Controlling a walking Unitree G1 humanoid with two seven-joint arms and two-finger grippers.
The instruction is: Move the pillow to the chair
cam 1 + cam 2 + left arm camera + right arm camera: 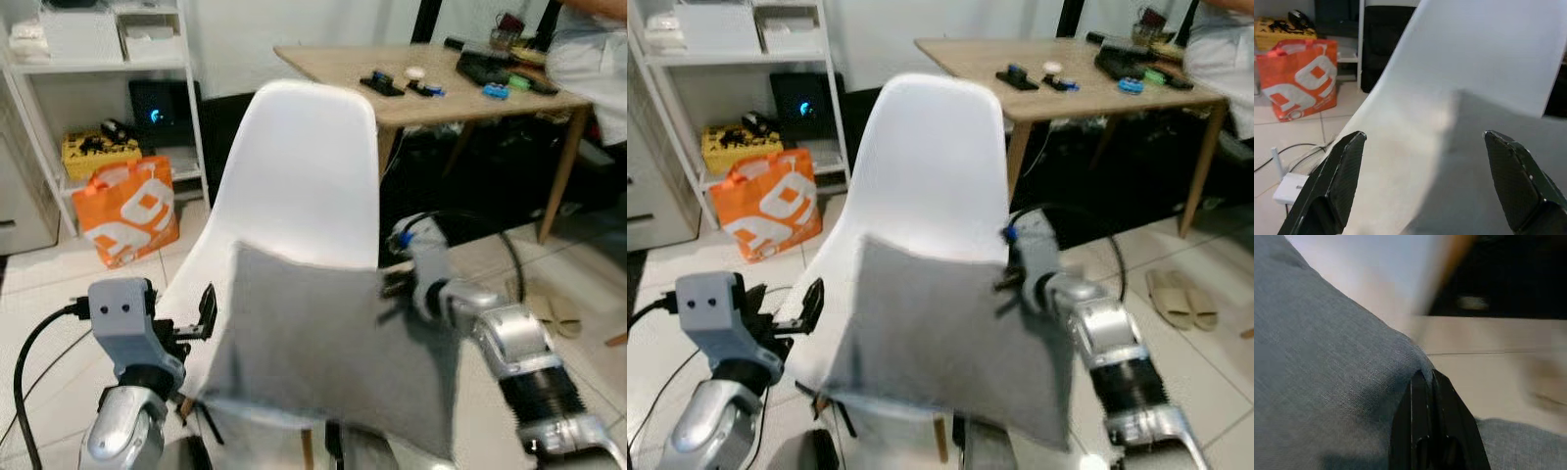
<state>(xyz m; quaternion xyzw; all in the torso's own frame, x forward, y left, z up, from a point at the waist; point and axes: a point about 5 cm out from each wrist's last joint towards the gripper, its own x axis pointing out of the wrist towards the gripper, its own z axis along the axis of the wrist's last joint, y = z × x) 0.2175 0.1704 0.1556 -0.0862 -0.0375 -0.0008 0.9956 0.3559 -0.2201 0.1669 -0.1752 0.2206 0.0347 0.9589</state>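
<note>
Right end effector (1422, 382), pillow (323, 343) upright

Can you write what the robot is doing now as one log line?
right gripper: shut on grey pillow | left gripper: open, beside pillow | pillow: held over white chair

I can read no words or numbers anywhere. The orange bag (127, 211) beside the shelf (98, 67) carries only a white pattern, no legible lettering.

Left gripper (1422, 183) spread wide before white chair (1469, 63), gray pillow (1498, 161), orange bag (1300, 78) beyond.
</note>
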